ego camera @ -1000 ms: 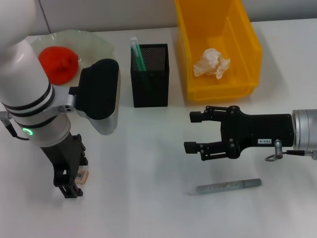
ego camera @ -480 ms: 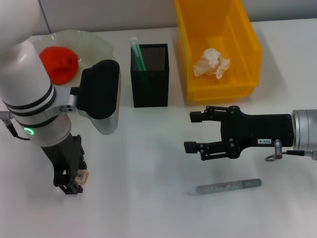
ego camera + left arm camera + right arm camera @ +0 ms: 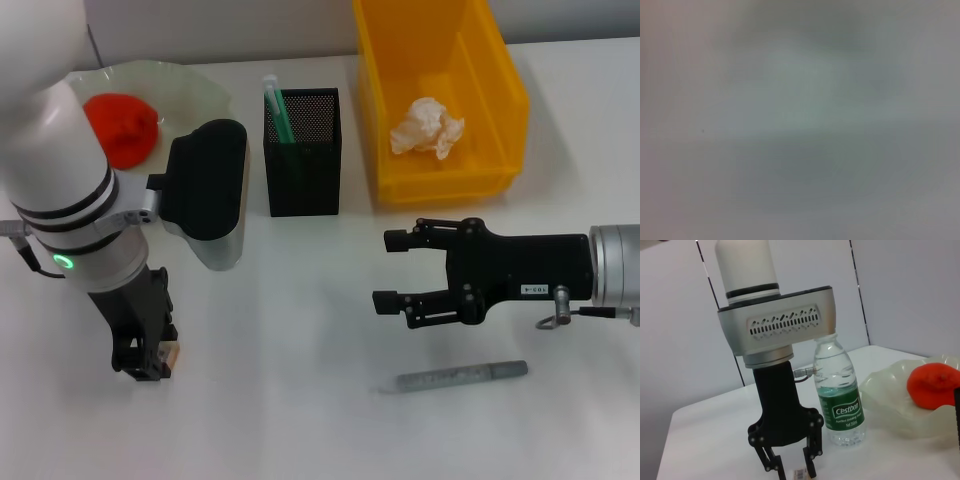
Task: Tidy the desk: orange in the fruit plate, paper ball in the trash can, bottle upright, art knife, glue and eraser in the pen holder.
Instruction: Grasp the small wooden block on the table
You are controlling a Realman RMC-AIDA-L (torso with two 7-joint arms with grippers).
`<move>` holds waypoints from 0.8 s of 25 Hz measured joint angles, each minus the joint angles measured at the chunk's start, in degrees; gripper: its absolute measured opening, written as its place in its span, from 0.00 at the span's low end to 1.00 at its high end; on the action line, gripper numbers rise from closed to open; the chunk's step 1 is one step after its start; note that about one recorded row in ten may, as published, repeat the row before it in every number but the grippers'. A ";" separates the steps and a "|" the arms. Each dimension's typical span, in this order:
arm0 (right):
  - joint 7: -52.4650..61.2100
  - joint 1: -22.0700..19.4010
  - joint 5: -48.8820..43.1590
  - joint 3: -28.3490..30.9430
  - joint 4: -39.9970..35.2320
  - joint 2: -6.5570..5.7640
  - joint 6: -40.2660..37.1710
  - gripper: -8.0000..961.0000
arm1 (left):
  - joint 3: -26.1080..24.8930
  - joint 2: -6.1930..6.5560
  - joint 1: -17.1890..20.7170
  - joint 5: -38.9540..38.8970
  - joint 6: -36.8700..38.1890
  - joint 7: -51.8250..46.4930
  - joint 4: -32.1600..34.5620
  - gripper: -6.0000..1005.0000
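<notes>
Your left end effector points straight down at the near left of the worktop, its fingers closing around the small eraser, which sits at the fingertips right at the surface; the right wrist view shows the same hand from the side, with the eraser not yet pinched between the two fingers. Compared with a second ago, that arm has barely moved, and the eraser is still at its fingertips. Your right end effector hangs over the middle of the worktop, jaws spread wide and holding nothing, pointing toward the left arm; it has barely moved. Just nearer to you lies the grey art knife, flat, its long axis running left to right with the tip toward the left. You can see the black mesh pen holder with a green glue stick standing in it, the paper ball in the yellow trash can, the orange in the fruit plate, and the bottle upright beside that plate.
</notes>
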 joint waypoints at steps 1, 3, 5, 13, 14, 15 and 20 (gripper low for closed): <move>0.00 0.00 -0.01 0.00 0.08 0.00 -0.01 0.88 | 0.10 0.00 -0.26 0.00 0.22 -0.04 0.19 0.40; 0.00 -0.01 -0.02 0.00 0.09 0.00 -0.07 0.88 | 0.26 0.00 -0.43 0.14 0.46 -0.11 0.22 0.42; 0.00 -0.04 -0.03 0.00 0.10 0.00 -0.12 0.88 | 0.33 0.00 -0.44 0.33 0.46 -0.12 0.19 0.43; 0.00 -0.03 -0.10 0.00 0.46 0.00 -0.16 0.88 | 0.82 0.00 -0.47 1.20 -0.24 -0.13 -0.06 0.50; 0.00 -0.03 -0.10 0.00 0.46 0.00 -0.16 0.88 | 0.82 0.00 -0.47 1.20 -0.24 -0.13 -0.06 0.51; 0.00 -0.01 -0.10 0.00 0.46 0.00 -0.17 0.88 | 1.03 0.00 -0.36 1.26 -0.43 0.04 -0.09 0.52; 0.00 0.04 -0.10 0.00 0.45 0.00 -0.29 0.88 | 1.58 0.00 0.03 1.39 -1.34 0.47 -0.52 0.54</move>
